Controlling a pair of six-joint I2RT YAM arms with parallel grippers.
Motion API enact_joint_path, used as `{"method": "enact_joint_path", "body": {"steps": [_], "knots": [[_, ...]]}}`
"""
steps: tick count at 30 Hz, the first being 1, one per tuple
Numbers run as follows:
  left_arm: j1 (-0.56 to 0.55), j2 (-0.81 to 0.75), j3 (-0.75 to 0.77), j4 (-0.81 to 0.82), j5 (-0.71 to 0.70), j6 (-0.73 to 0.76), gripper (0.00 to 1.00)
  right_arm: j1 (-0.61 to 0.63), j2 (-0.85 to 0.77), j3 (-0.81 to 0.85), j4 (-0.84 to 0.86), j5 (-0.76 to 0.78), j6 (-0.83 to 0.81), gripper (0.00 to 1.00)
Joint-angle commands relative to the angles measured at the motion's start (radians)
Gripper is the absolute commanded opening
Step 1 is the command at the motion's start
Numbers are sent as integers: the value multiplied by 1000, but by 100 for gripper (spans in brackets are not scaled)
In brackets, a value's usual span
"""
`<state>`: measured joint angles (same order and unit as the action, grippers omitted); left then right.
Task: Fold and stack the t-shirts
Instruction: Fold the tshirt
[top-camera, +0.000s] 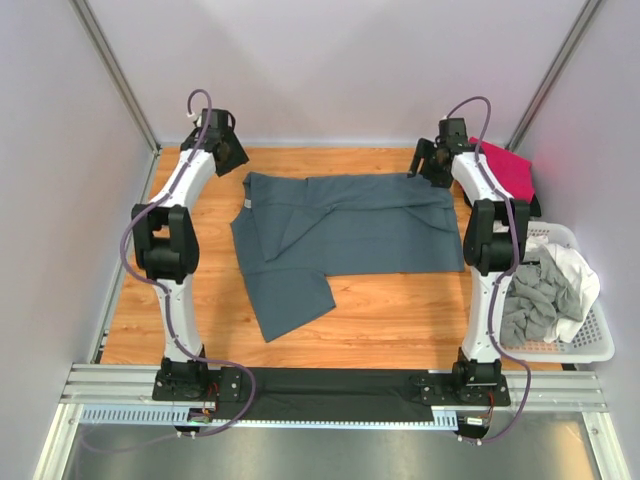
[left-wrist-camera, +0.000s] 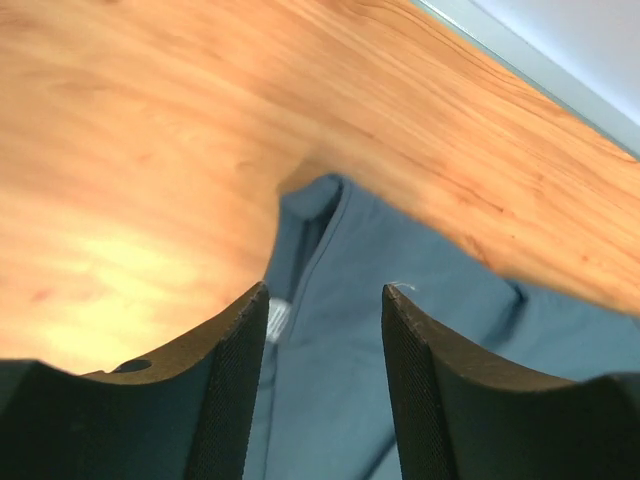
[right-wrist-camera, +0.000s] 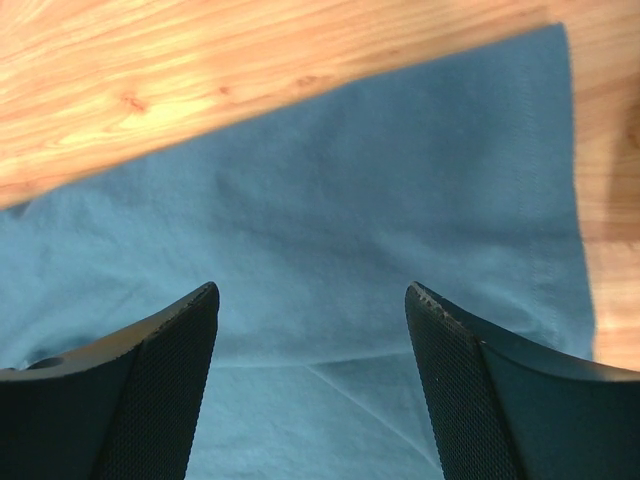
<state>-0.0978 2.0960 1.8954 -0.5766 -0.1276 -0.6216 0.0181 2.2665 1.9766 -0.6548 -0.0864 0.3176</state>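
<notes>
A large slate blue-grey t-shirt (top-camera: 345, 235) lies spread on the wooden table, partly folded, one sleeve hanging toward the front left. My left gripper (top-camera: 232, 152) is open and empty above the shirt's far left corner, at the collar (left-wrist-camera: 315, 215). My right gripper (top-camera: 420, 162) is open and empty above the far right corner; the shirt fills the right wrist view (right-wrist-camera: 330, 240). A magenta-pink t-shirt (top-camera: 508, 168) lies at the far right. Light grey (top-camera: 530, 305) and white (top-camera: 572, 270) shirts sit in the basket. A black strip (top-camera: 330, 388) lies along the front rail.
A white plastic lattice basket (top-camera: 590, 345) stands at the right edge of the table. Metal frame posts and white walls enclose the table (top-camera: 400, 320). An aluminium rail (top-camera: 560, 395) runs along the front by the arm bases.
</notes>
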Motion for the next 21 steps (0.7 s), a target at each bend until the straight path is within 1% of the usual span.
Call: {"method": "enact_joint_path", "body": {"steps": [1,2,7,11,12,16,21], "knots": [[-10,96,77,107,86,39,55,20,36,70,7,28,-11,76],[-3,131,97,119,91,34,55,23,47,79,6,33,-2,76],[12,203,117,224,121,40,55,28,113,145,-15,48,29,75],[17,255,180,210,120,65,54,29,123,153,-16,66,41,75],[18,263,185,208,141,66,54,29,123,150,-16,73,41,75],[20,283,183,215,143,62,48,28,126,137,-16,82,47,75],[20,303,182,216,154,54,47,28,140,154,-39,85,49,74]]}}
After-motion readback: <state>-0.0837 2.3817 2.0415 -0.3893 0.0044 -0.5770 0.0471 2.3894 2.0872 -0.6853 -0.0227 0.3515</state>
